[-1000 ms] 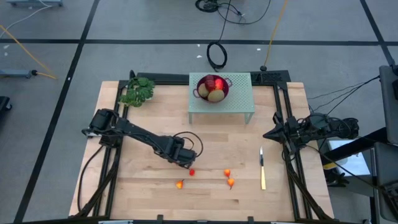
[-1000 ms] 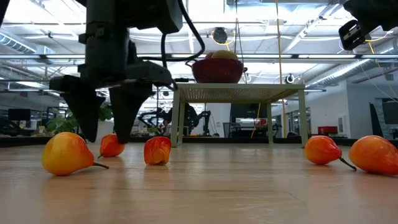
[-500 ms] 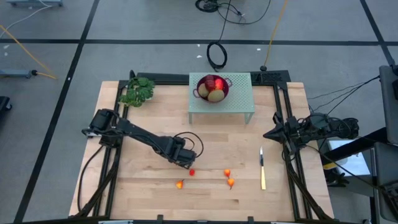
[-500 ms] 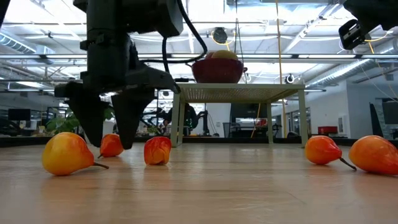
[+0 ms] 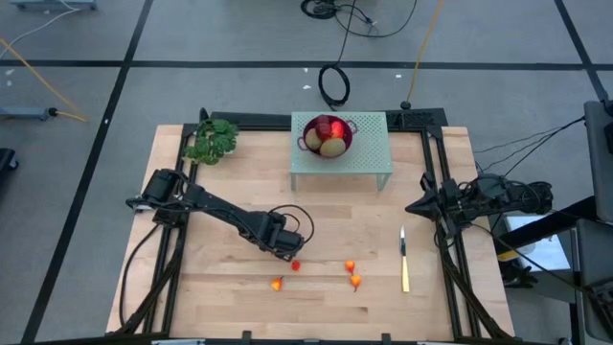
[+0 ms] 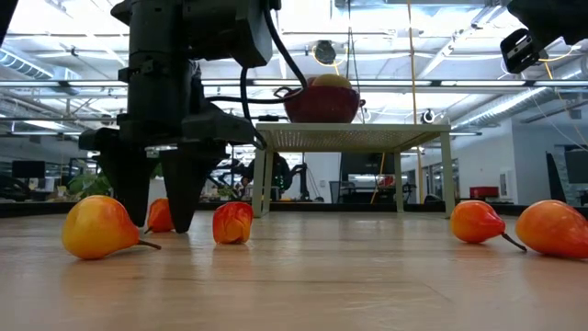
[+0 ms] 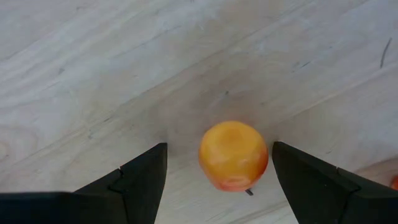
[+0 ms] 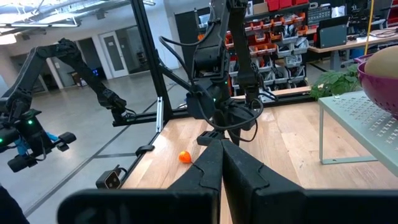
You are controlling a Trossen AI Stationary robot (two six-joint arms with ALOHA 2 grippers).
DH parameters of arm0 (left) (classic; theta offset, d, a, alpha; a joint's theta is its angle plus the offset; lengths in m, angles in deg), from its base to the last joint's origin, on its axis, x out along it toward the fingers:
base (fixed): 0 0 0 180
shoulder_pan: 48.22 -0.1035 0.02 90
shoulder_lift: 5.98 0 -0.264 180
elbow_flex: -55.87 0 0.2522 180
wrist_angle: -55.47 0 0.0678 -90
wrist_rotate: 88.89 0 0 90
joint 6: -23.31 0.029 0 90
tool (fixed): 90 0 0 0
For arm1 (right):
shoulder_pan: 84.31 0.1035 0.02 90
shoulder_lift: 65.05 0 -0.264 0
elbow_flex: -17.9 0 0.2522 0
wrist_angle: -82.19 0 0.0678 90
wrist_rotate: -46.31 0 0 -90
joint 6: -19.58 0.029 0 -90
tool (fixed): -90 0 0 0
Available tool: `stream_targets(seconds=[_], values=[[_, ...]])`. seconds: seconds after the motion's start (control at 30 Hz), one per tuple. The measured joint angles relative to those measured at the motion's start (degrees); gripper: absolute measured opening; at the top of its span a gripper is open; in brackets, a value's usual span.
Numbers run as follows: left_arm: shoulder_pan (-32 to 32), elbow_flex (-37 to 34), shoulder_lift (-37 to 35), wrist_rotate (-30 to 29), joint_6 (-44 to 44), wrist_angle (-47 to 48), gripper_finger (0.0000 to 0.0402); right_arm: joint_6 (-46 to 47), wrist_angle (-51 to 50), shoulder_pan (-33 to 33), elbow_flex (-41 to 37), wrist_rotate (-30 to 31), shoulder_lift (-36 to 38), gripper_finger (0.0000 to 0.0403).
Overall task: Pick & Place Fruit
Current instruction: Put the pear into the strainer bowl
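- I have the left claw [image 5: 290,255] low over the pale wooden desk [image 5: 220,307], fingers spread and pointing down, nothing gripped.
- In the left wrist view a small round orange-red fruit piece [image 7: 233,155] sits on the wood in the gap between the two dark fingers [image 7: 140,180], touching neither. I judge the spread is there to straddle it before closing.
- In the low view the fingers stand either side of that same small piece [image 6: 159,214], tips close to the desk; whether they touch the wood I cannot tell.
- Other loose orange-red pieces lie on the desk near it: one [image 5: 277,284] toward the front edge, two more [image 5: 352,273] close together to the right.
- The dark red bowl [image 5: 329,134] sits on the pale green perforated stand [image 5: 369,153] at the back of the desk and already holds a dark red ball and brownish-green ovals. I take it as the drop point.
- The right claw [image 5: 414,206] waits at the right edge of the desk, clenched and empty, well clear of the fruit.
- The leafy green sprig [image 5: 213,141] and the slim yellowish knife [image 5: 404,261] lie apart, untouched.
- Next, in my judgement: close on the straddled piece, then lift.
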Motion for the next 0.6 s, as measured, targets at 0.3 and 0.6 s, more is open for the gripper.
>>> stream_targets(seconds=[0.3,0.6], values=[[-0.1,0.0,0.0,0.7,0.1,-0.1,0.0245,0.0,0.0,0.0,0.0,0.0,0.0,0.0004],[-0.1,0.0,0.0,1.5,0.2,0.0,0.0134,0.0,0.0,0.0,0.0,0.0,0.0,0.0004]])
